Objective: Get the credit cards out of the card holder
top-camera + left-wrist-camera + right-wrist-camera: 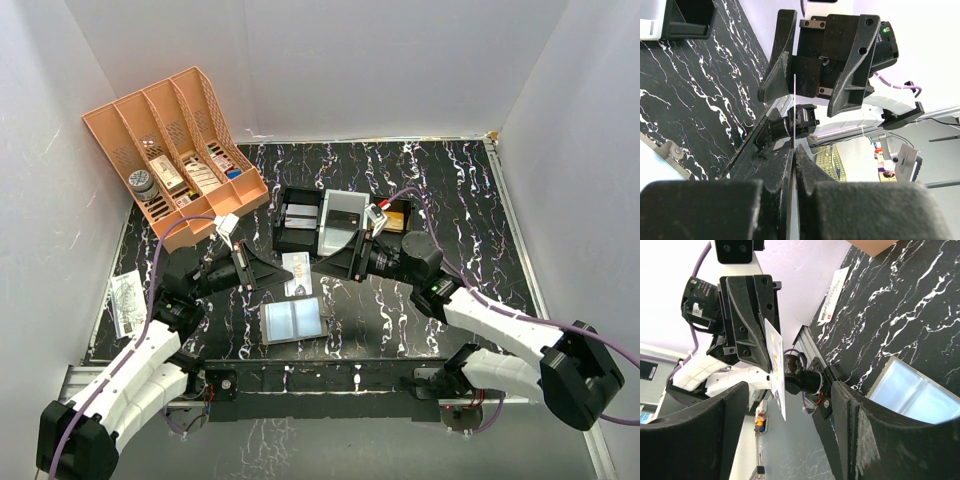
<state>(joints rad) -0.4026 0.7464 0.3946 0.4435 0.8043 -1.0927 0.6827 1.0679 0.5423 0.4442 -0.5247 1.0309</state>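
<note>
Overhead: at frame centre the left gripper [281, 272] is clamped on a thin white printed credit card [298, 272]; the right gripper [320, 262] faces it, jaws apart. The flat grey-blue card holder [293, 320] lies open (slots up), lower centre. Left wrist: card edge-on. Right wrist: holder lower right.

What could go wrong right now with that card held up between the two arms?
1. The left pincer grips the card only by one edge; a bump from the open right pincer could knock it loose onto the table.
2. The two pincers face each other almost tip to tip, so moving closer could make them collide.
</note>
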